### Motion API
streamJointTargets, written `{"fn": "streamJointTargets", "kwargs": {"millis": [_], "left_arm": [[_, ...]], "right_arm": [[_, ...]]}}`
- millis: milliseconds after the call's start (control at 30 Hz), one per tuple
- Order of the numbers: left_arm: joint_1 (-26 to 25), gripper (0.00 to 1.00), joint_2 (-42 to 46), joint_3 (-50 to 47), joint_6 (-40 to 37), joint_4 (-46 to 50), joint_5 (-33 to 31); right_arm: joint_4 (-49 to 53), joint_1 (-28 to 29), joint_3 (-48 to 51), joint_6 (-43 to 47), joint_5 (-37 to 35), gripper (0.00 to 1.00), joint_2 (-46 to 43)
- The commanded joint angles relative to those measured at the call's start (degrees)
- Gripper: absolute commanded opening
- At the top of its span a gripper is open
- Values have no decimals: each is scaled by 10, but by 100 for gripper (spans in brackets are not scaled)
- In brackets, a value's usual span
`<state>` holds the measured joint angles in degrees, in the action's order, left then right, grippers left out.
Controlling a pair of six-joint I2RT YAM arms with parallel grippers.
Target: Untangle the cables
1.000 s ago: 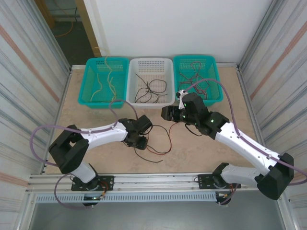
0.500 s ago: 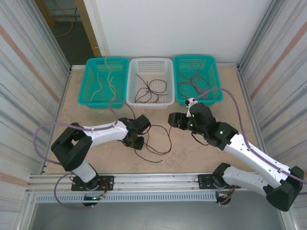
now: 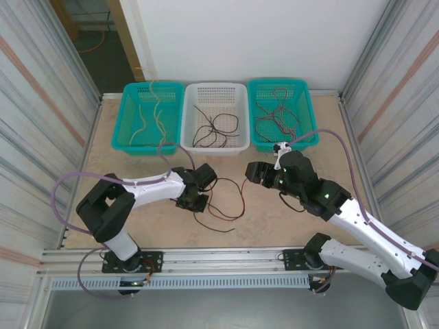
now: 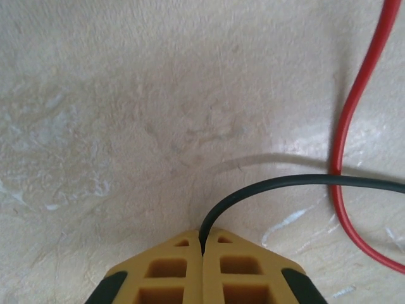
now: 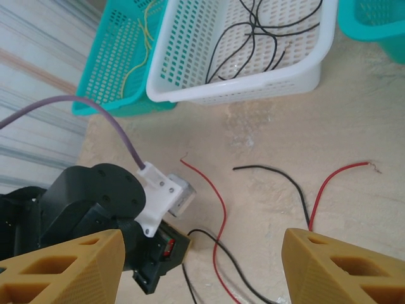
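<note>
Loose red cables (image 3: 230,214) and black cables (image 3: 216,228) lie crossed on the table between the arms. My left gripper (image 3: 195,203) is down at the table, shut on one black cable (image 4: 285,183). That cable curves out from between the yellow fingertips (image 4: 235,247) and runs right, where a red cable (image 4: 354,107) crosses it. My right gripper (image 3: 248,171) hovers open above the tangle with nothing between its fingers. In the right wrist view a red cable (image 5: 218,209) and a black cable (image 5: 278,174) lie below the right gripper (image 5: 201,244), beside the left arm's wrist (image 5: 95,202).
Three baskets stand in a row at the back: a teal one (image 3: 123,130) with yellow cables, a white one (image 3: 188,113) with black cables, and a teal one (image 3: 310,120) with reddish cables. Corrugated walls close in both sides.
My left gripper has closed on the black cable at the table. The right arm has swung rightwards and its gripper has shifted a little to the right.
</note>
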<state>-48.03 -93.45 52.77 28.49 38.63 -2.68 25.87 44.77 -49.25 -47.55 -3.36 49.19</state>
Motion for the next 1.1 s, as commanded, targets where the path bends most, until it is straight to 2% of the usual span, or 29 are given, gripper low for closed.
{"fn": "streamJointTargets", "kwargs": {"millis": [0, 133, 267, 667, 967, 1067], "left_arm": [[-4, 0, 39, 20, -5, 52, -11], [-4, 0, 75, 61, -18, 61, -36], [-4, 0, 96, 89, -32, 39, -34], [-9, 0, 250, 26, -39, -62, -29], [-9, 0, 314, 38, -36, -56, -12], [-9, 0, 328, 46, -46, -61, 17]], "right_arm": [[6, 19, 5, -44, -17, 66, 0], [34, 47, -18, -52, -48, 65, 21], [48, 67, -31, -51, -69, 65, 32], [34, 94, -37, -54, -78, 65, 65], [6, 131, -55, -42, -89, 65, 114], [8, 146, -62, -17, -103, 64, 119]]}}
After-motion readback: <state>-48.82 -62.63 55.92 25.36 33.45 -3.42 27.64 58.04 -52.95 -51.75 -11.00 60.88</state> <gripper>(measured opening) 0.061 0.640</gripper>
